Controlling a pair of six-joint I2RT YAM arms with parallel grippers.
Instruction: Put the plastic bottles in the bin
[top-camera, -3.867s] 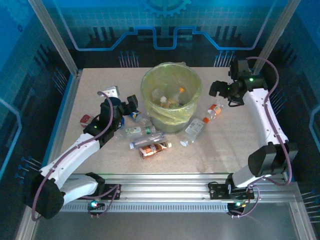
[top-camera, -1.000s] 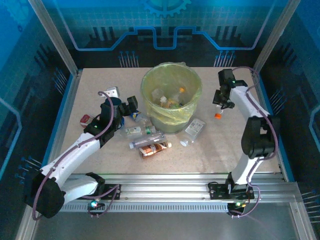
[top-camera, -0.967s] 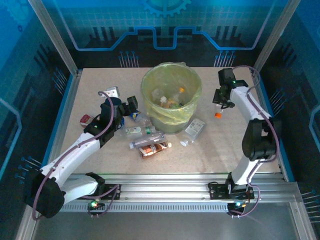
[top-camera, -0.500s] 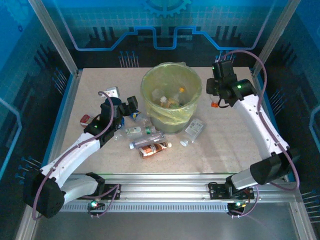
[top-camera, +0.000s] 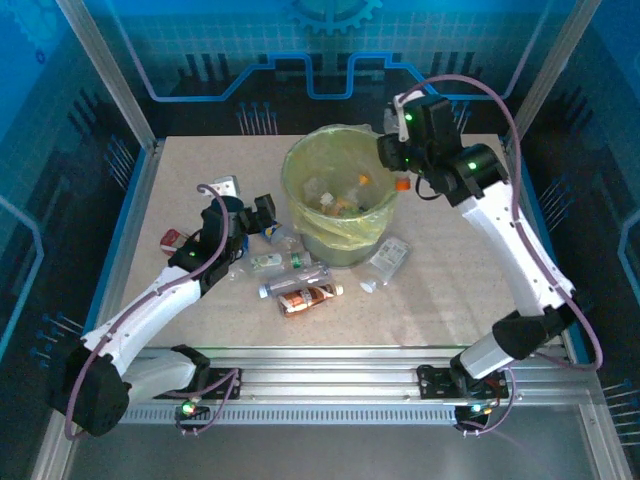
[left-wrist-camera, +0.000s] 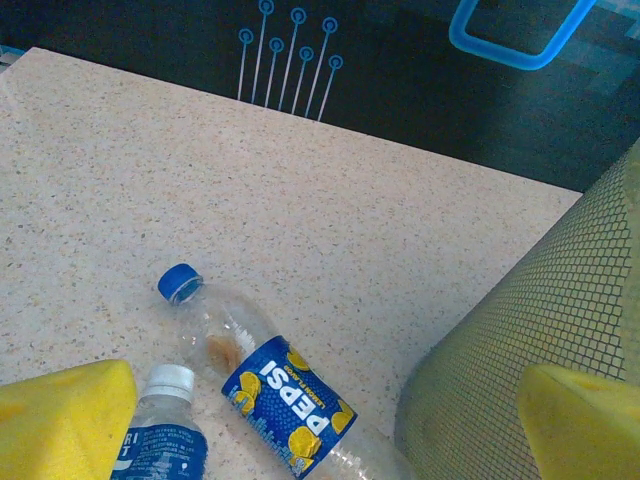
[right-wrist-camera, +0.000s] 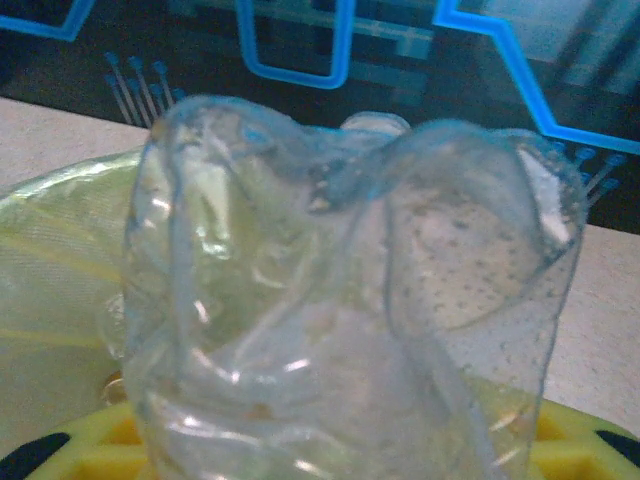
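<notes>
The speckled counter (top-camera: 450, 290) carries the bin (top-camera: 340, 245), a large round bucket lined with a yellow-green bag, with several bottles already lying inside it. The right arm reaches over from the far right. The right pincer (top-camera: 396, 170) is clamped on a crumpled clear bottle (right-wrist-camera: 340, 300) at the bin's right rim, its orange cap (top-camera: 402, 184) hanging just outside the opening. The bottle's long axis runs up out of the pincer, crushed end away from the fingers. The opening lies to that pincer's left, so the drop looks to call for a short carry leftward before letting go.

The left pincer (top-camera: 258, 215) is spread wide well above the counter at the bin's left side, its yellow fingers (left-wrist-camera: 60, 425) at the edges of the wrist view. Between them a Pepsi bottle (left-wrist-camera: 285, 395) lies on its side beside the bin wall, blue cap (left-wrist-camera: 180, 282) pointing away to the far left. A white-capped bottle (left-wrist-camera: 165, 430) lies just beside it. The left arm is much the nearer to both.
</notes>
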